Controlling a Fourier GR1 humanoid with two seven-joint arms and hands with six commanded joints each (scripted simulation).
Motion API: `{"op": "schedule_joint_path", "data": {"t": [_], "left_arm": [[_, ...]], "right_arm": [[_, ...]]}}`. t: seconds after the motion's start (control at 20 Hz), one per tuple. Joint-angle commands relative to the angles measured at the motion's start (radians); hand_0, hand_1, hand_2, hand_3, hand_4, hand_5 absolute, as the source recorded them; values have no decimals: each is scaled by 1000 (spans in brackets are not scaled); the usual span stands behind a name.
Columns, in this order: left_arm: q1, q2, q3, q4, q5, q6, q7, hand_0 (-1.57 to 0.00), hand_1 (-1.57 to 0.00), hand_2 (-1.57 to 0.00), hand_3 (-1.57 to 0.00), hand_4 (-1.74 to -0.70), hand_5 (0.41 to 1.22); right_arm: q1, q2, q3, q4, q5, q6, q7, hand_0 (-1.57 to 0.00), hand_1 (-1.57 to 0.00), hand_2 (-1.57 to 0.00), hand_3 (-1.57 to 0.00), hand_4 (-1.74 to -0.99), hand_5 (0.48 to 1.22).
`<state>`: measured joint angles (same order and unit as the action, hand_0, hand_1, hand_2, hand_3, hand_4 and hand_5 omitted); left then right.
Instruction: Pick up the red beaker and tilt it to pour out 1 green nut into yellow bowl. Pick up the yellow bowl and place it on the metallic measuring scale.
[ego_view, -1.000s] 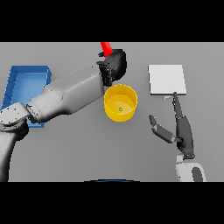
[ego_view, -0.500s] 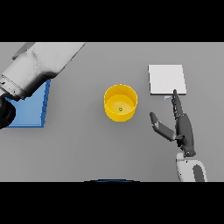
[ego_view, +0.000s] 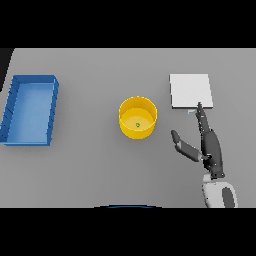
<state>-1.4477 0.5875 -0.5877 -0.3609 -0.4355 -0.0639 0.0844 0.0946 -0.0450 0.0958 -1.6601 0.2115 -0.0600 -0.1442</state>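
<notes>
Looking down: a grey worktop (ego_view: 90, 175) seen from the robot's head, with three things laid out across it.
Yellow bowl: the yellow bowl (ego_view: 137, 118) stands upright near the middle of the worktop, apart from everything else.
Green nut: one small green nut (ego_view: 137, 125) lies on the bowl's floor, so the pouring step looks done.
Red beaker: not in view anywhere.
Measuring scale: the metallic measuring scale (ego_view: 190, 90) is a pale square plate lying flat to the right of the bowl and a little farther from the robot.
Blue tray: a blue tray (ego_view: 30, 109) with raised walls sits at the far left, well apart from the bowl.
Right hand: the right hand (ego_view: 210, 146) rests low on the right, between bowl and scale; its fingers (ego_view: 201, 116) are straight and pressed together, tips pointing at the scale's near edge, thumb spread toward the bowl, holding nothing.
Left hand: not in view.
Step in hand: by my reading, the bowl must now be gripped and carried onto the scale.
Risk, tipping: a one-sided grip on the rim could tilt the bowl and roll the nut out.
Risk, nudging: the straight fingers are just beside the scale and could shove it when swinging round.
Risk, placing: setting the bowl off-centre could leave it overhanging the plate's edge.
Writing: no brand, label or readable text shows on anything.
</notes>
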Motion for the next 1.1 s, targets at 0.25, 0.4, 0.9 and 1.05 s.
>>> {"op": "schedule_joint_path", "data": {"t": [0.25,0.4,0.9,1.05], "left_arm": [[308,123,123,-263,252,201,210,-1571,-1571,-1570,-1445,-1740,1221],[484,163,137,-437,335,301,332,-1571,-1571,-1570,-1457,-1741,1221],[848,217,85,-777,454,540,505,-1571,-1571,-1571,-1509,-1741,1221],[866,222,57,-789,473,559,524,-1571,-1571,-1571,-1539,-1741,1117]], "right_arm": [[0,-30,1,0,8,16,14,1,1,1,1,-1212,610],[-5,-36,9,2,22,18,8,1,1,1,1,-1212,641],[-4,-30,22,0,39,13,8,1,1,1,1,-1217,666],[11,-31,23,8,48,6,-6,1,1,1,1,-1207,665]]}}
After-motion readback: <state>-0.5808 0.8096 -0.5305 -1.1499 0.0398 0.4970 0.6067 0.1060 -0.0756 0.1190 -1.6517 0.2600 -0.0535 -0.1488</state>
